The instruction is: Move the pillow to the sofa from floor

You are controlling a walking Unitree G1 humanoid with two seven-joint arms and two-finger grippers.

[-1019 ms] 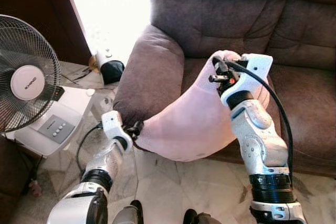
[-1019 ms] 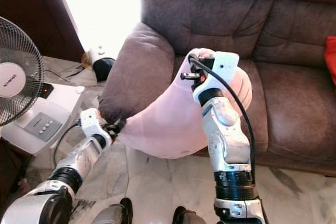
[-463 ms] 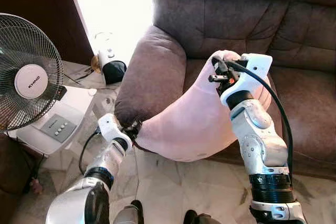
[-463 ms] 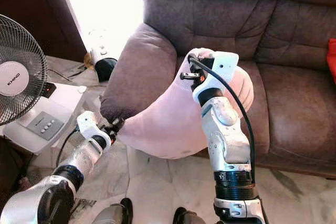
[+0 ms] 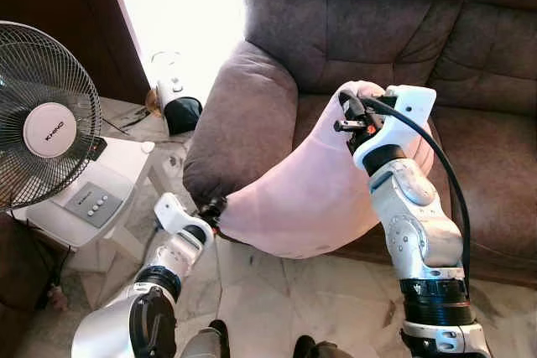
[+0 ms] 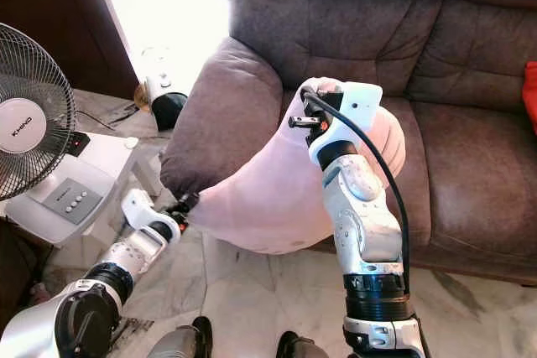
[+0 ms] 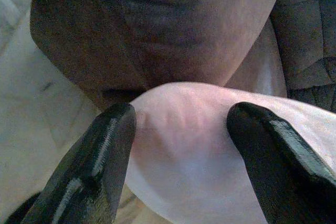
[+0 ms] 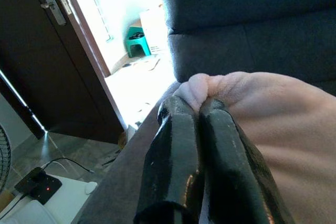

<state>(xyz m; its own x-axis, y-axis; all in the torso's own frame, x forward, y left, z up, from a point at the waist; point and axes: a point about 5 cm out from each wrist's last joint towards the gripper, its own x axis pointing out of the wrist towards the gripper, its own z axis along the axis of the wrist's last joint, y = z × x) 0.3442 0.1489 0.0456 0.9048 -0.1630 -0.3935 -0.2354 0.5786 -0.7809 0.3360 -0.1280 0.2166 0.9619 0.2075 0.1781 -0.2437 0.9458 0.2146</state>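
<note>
You have one pillow (image 5: pixel 310 199), pale pink, draped over the front edge of the brown sofa (image 5: pixel 352 31): its upper end lies on the seat cushion, its lower end hangs off the seat front beside the armrest, above the marble floor (image 5: pixel 277 291).

Two grippers are on it. Your right gripper (image 8: pixel 197 108) has its two black fingers pressed together, pinching a fold of fabric at the pillow's upper corner, over the seat. Your left gripper (image 7: pixel 181 121) is at the lower corner; its two fingers (image 7: pixel 100 156) stand wide apart, one on each side of the pillow's edge, not clamped.

Other items, to your left and right:
- One standing fan (image 5: pixel 46 119).
- One white appliance with a row of buttons (image 5: pixel 88 199), below the fan.
- One small white-and-black device (image 5: pixel 178 106) on the floor near the bright doorway.
- One red item (image 6: pixel 529 94) at the far end of the sofa; you cannot tell what it is.
</note>
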